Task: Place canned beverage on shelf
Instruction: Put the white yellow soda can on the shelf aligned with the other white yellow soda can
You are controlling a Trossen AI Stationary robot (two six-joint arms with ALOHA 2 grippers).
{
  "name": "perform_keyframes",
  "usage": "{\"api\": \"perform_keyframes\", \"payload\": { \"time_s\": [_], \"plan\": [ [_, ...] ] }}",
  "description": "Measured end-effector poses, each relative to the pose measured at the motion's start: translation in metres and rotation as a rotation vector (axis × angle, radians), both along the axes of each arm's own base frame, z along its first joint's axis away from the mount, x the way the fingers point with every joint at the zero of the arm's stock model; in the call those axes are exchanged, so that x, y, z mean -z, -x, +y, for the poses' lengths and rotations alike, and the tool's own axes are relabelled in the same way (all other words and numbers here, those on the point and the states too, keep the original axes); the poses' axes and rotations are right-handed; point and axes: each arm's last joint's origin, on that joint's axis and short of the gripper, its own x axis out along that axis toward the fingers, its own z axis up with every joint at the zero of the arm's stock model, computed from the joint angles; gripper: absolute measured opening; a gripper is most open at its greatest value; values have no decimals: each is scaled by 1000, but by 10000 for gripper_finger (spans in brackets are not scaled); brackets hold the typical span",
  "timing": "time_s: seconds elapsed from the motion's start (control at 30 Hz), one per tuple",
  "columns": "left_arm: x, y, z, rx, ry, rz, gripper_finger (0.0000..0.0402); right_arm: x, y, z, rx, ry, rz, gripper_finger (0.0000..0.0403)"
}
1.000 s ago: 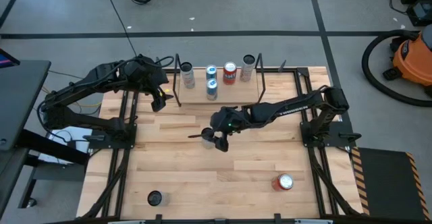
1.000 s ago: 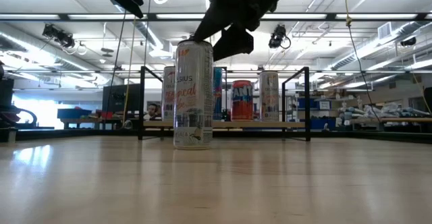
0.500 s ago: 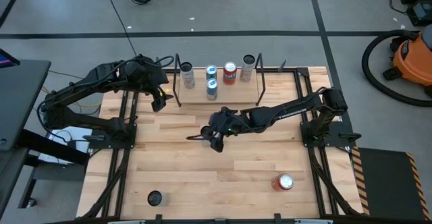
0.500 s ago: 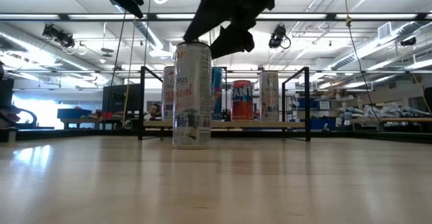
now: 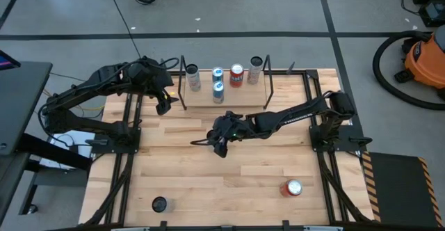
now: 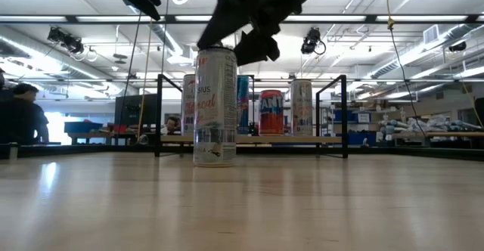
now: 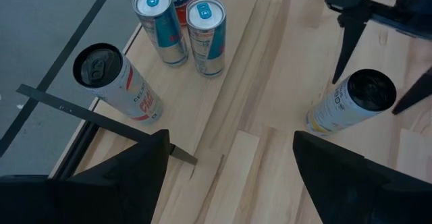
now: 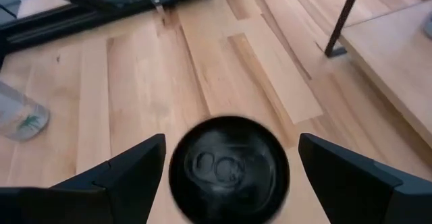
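A tall slim can point(image 6: 215, 106) stands upright near the middle of the bench point(image 5: 208, 175), in front of the shelf point(image 5: 240, 95) at upper centre of the high view, where five cans already stand. The right pincer point(image 5: 217, 145) hangs directly above it, fingers spread wide to either side of the dark lid point(image 8: 229, 168) and not yet touching (the lid fills the gap between them in the right wrist view). The left pincer point(image 5: 164, 100) waits at the shelf's left end, fingers apart. The can is probably rigid, smooth and slippery, top-heavy for its narrow base; I would grip the cylindrical wall just below the rim, squarely, to avoid tipping it.
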Motion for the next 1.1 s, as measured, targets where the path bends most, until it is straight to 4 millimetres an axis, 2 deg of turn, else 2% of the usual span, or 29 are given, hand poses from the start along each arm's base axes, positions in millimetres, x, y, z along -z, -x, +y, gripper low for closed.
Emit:
{"api": "perform_keyframes", "payload": {
  "time_s": [0.3, 0.57, 0.7, 0.9, 1.1],
  "plan": [
    [0, 0, 0, 1, -1, 0, 316, 11, -3, 1, -27, 3, 32, 342],
    [0, 0, 0, 3, -3, 1, 316, 11, -3, 0, -36, 7, 37, 270],
    [0, 0, 0, 3, -3, 1, 316, 10, -2, 0, -60, 24, 47, 267],
    [0, 0, 0, 3, -1, 7, 316, -7, 12, -11, -94, 4, 96, 267],
    [2, 2, -1, 3, 7, 28, 316, -38, 39, -39, -90, 28, 127, 267]
  ]
}}
